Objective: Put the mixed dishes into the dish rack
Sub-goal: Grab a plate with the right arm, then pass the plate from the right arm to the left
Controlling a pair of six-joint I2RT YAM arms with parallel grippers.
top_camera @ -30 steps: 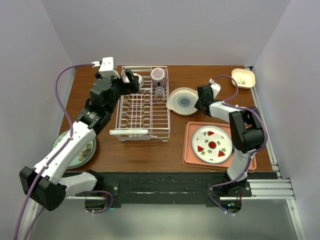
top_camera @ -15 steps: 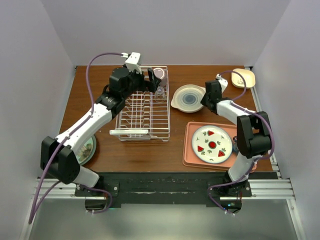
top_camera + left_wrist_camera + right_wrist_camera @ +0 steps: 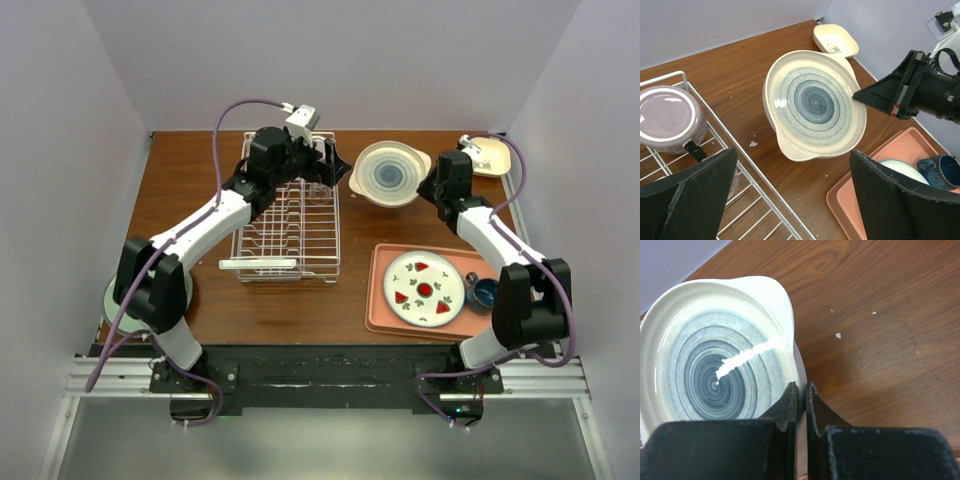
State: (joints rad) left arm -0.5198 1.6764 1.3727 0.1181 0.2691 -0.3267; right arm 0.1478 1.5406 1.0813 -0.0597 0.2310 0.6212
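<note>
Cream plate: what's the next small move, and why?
Probably ease the left end effector forward so its open fingers straddle the free rim of the cream plate. The right end effector is shut on the opposite rim and holds the plate beside the dish rack, facing the left wrist camera. That looks like a handover setup.

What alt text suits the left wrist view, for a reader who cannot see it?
The right gripper pinches the rim of a cream plate with blue-ringed centre over the wooden table; the open left gripper frames it, beside the dish rack.
</note>
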